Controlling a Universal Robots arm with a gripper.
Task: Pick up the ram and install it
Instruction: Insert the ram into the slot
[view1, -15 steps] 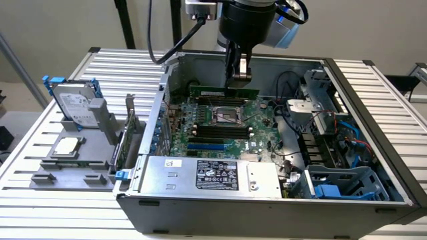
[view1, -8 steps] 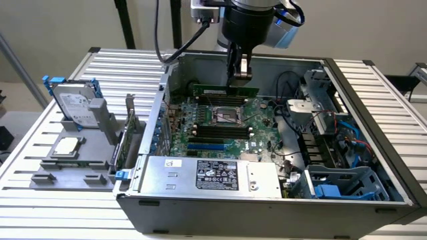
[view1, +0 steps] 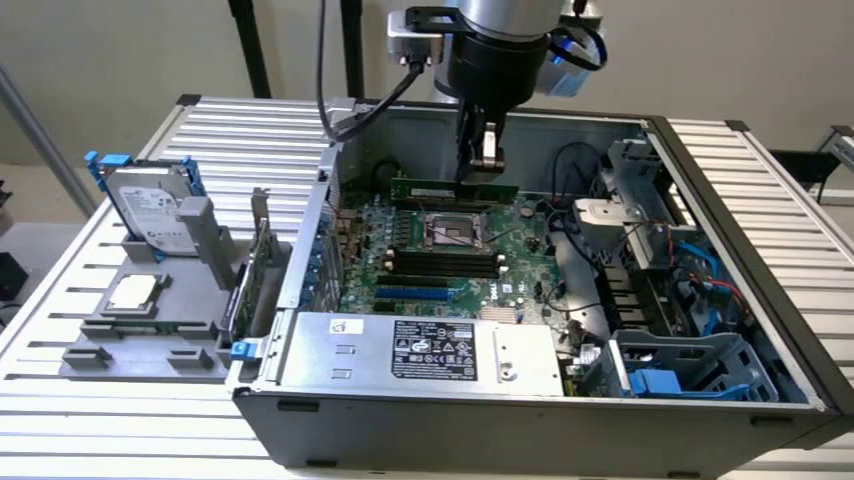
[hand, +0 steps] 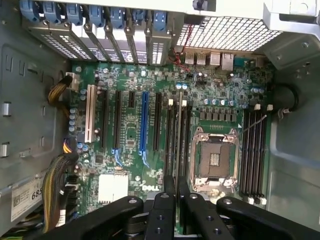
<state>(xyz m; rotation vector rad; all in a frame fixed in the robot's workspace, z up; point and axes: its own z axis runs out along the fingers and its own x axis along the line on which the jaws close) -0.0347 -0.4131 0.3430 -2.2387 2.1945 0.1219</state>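
Note:
The ram (view1: 451, 189) is a thin green stick hanging level well above the motherboard (view1: 527, 275), on the near side of the CPU socket (view1: 451, 231). My gripper (view1: 483, 172) comes straight down from above and is shut on the ram's top edge, a little off its middle toward the exterior view's right. In the wrist view the ram (hand: 179, 130) shows edge-on between my black fingers (hand: 162, 210), running over the long black slots (hand: 170, 145) beside the CPU socket (hand: 215, 160). My gripper (hand: 177, 192) grips it there. The ram touches no slot.
The open computer case (view1: 694, 170) has tall walls all around the board. A power supply (view1: 427, 350) covers the near part, and a drive cage (view1: 681, 365) with cables fills the exterior view's right. Outside at the left, a grey fixture (view1: 140, 345) carries a hard drive (view1: 150, 208) and a chip (view1: 134, 292).

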